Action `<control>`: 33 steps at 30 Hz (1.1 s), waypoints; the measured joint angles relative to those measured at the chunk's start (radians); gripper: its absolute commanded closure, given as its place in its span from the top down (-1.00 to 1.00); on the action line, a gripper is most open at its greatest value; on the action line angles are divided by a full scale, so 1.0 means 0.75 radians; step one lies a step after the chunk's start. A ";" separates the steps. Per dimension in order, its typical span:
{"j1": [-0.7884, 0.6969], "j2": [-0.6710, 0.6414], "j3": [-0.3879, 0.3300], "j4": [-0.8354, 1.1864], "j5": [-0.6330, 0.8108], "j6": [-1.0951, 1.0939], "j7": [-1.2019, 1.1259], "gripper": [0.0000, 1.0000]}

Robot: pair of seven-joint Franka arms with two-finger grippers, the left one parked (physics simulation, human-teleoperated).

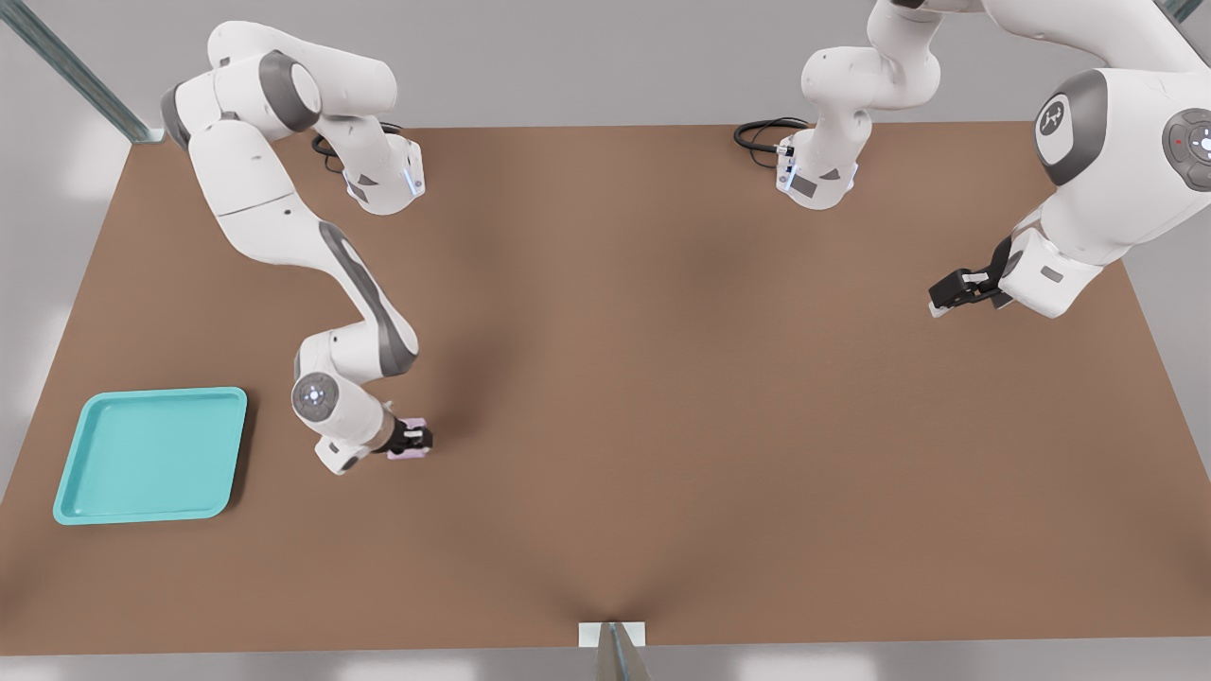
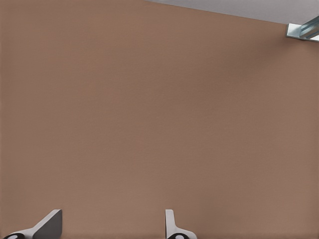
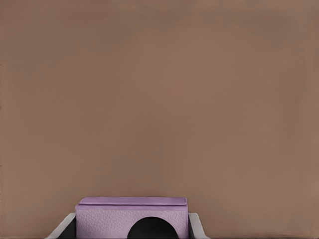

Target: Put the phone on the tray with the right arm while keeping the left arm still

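Note:
The pale lilac phone [image 1: 410,450] sits between the black fingers of my right arm's gripper [image 1: 414,439], about a third of the way in from the front view's left. In the right wrist view the phone [image 3: 132,215] fills the gap between both grey fingertips [image 3: 195,225], one black round lens showing, so the gripper [image 3: 130,228] is shut on it. Whether the phone rests on the brown table or hangs just above it, I cannot tell. The turquoise tray [image 1: 151,454] lies empty toward the front view's left of the gripper, roughly one tray width away.
The brown table [image 1: 662,397] stretches wide toward the front view's right. Two white arm bases [image 1: 383,175] [image 1: 818,170] stand at the far edge, with black cables beside them. The parked arm [image 1: 1088,189] hangs at the front view's right. A metal post [image 1: 613,648] stands at the near edge.

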 measured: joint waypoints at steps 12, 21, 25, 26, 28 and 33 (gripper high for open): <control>-0.485 -0.035 -0.013 0.065 0.000 -0.088 -0.268 0.52; -0.671 0.139 -0.042 0.231 -0.002 -0.099 -0.579 1.00; -0.666 0.115 -0.023 0.323 -0.005 -0.146 -0.678 1.00; -0.661 0.055 0.014 0.358 -0.006 -0.192 -0.695 1.00; -0.627 -0.099 0.118 0.388 -0.014 -0.300 -0.707 1.00; -0.416 -0.313 0.369 0.509 -0.145 -0.594 -0.634 1.00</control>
